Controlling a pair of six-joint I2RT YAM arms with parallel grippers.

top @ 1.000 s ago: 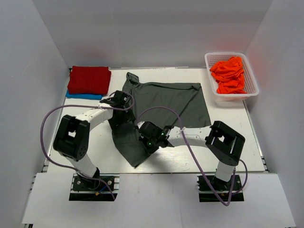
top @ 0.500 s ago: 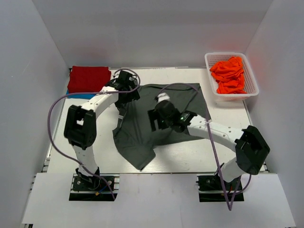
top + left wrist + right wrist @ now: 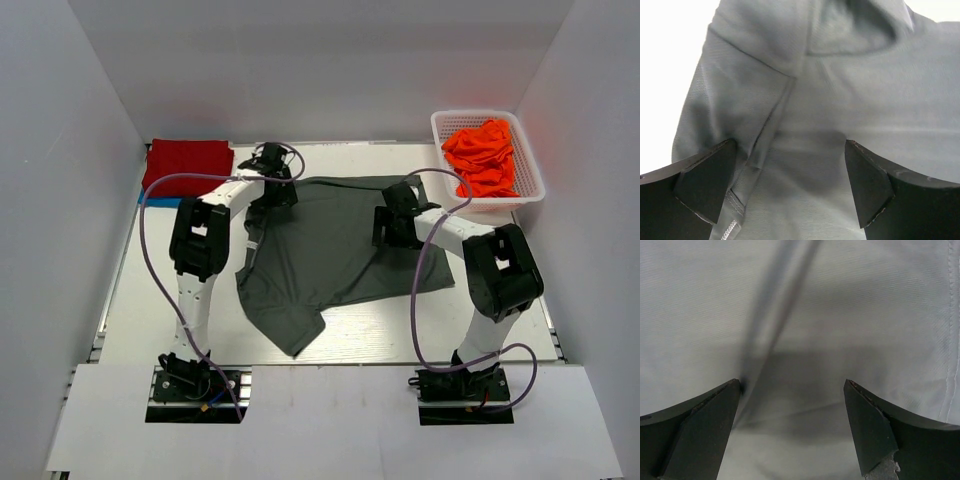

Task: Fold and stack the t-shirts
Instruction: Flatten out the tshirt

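A large charcoal-grey t-shirt [image 3: 330,250] lies spread over the middle of the table, with one corner trailing toward the near edge. My left gripper [image 3: 277,196] hovers open over its far left corner; in the left wrist view [image 3: 790,142] the collar and a sleeve seam [image 3: 772,120] lie under the spread fingers. My right gripper [image 3: 392,228] stands open over the shirt's right part, and the right wrist view [image 3: 791,382] shows only creased grey cloth [image 3: 805,315] below it. A folded red t-shirt [image 3: 188,165] rests on a blue one [image 3: 141,198] at the far left. Orange t-shirts [image 3: 483,155] fill the basket.
The white lattice basket [image 3: 449,196] stands at the far right corner. Purple cables [image 3: 150,215] loop from both arms over the table. White walls close in the back and both sides.
The left arm moved toward the shirt's far left corner, and the right arm swung from near the table's middle to the shirt's right part. The right gripper opened and let go of the cloth, and the shirt now lies spread wider.
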